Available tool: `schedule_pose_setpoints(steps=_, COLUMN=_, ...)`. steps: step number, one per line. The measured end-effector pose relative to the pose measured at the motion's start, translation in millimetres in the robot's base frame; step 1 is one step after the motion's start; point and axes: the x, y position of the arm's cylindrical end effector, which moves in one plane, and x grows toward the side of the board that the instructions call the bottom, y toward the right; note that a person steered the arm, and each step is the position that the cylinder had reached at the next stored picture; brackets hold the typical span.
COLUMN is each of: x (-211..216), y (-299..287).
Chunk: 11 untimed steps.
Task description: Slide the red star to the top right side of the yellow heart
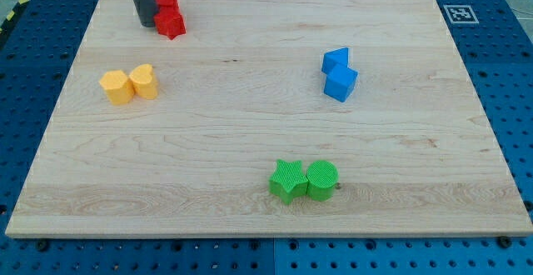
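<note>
My tip (147, 25), the lower end of a dark rod with no pincer to spread or close, sits touching the left side of the red star-shaped block (171, 25), which lies just below a second red block (166, 1), toward the view's top from the yellow heart-shaped block (145, 82). The approach step looks done; next comes, I judge, a short push from the star's upper side, down toward the heart's top right.

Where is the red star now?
The red star lies near the board's top left, touching another red block above it, with my tip just to its left.
</note>
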Motion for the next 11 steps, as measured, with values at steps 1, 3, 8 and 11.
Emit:
schedule_pose_setpoints(steps=1, x=-9.9, y=-1.1)
schedule_pose_setpoints(steps=3, x=-40.4, y=12.9)
schedule_pose_setpoints(steps=8, x=18.7, y=48.0)
schedule_pose_setpoints(steps=11, x=4.3, y=-6.0)
